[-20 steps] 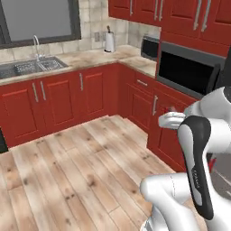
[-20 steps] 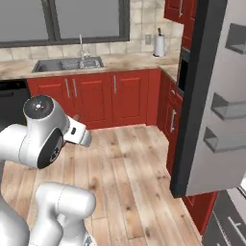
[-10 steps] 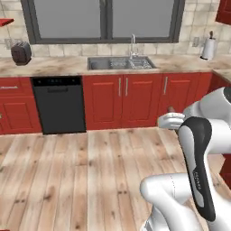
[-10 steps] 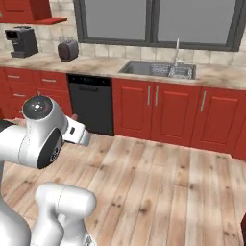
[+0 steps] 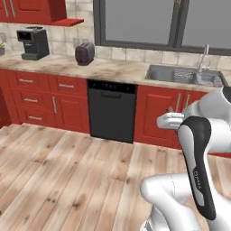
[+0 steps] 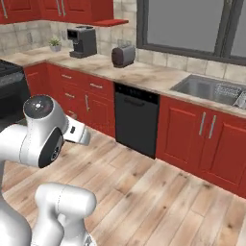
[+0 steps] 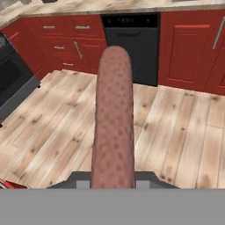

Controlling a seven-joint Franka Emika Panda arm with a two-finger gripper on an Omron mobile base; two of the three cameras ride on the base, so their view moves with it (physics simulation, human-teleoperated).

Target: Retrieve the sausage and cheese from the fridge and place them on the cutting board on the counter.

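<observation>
In the hand view, the sausage [image 7: 113,118], a red-brown speckled cylinder, sticks straight out from my gripper [image 7: 112,179], which is shut on its near end. It hangs above the wooden floor and points toward the red cabinets. My hand [image 5: 168,121] is tucked close to the arm, also seen from the other side [image 6: 77,133]. The beige marbled counter [image 5: 115,68] runs along the far wall [image 6: 144,76]. The cheese, the fridge and the cutting board are out of view.
A black dishwasher [image 5: 112,110] sits under the counter, with a sink [image 5: 187,74] to its right. A toaster [image 5: 85,53] and a coffee machine [image 5: 34,43] stand on the counter. A dark stove [image 6: 8,93] is at the left. Open wooden floor [image 5: 67,180] lies ahead.
The whole picture has swung: the base has turned, from the corner cabinets and microwave, past the sink, to the dishwasher. The arm's pose is unchanged.
</observation>
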